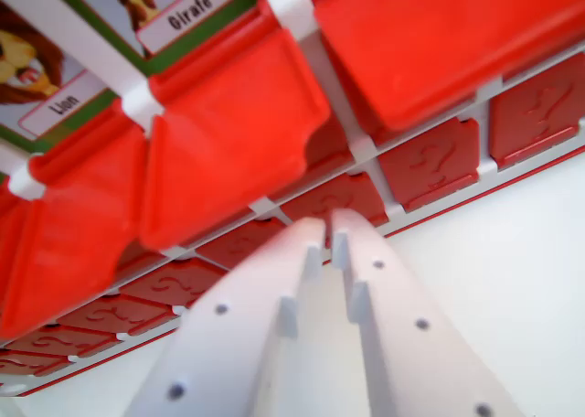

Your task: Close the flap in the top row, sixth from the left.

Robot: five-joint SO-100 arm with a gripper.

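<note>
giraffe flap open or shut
Open. The red flap under the Girafe label is raised, so the picture card shows. The flat red tiles in the row nearer the pincer are shut.

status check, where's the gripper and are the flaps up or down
Gripper shut, empty, tips just below the raised red flap under the Girafe card. Neighbouring flaps up too. Bottom-row question-mark tiles lie flat. Nothing in the way.

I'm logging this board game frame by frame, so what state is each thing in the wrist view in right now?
Pincer: shut, holding nothing, tips close to the board.
Giraffe flap: raised open, picture card showing above it.
Lion flap: raised open, card showing.
Flap at upper right: raised open; its card is out of view.
Question-mark flaps: lying flat, closed.
</note>
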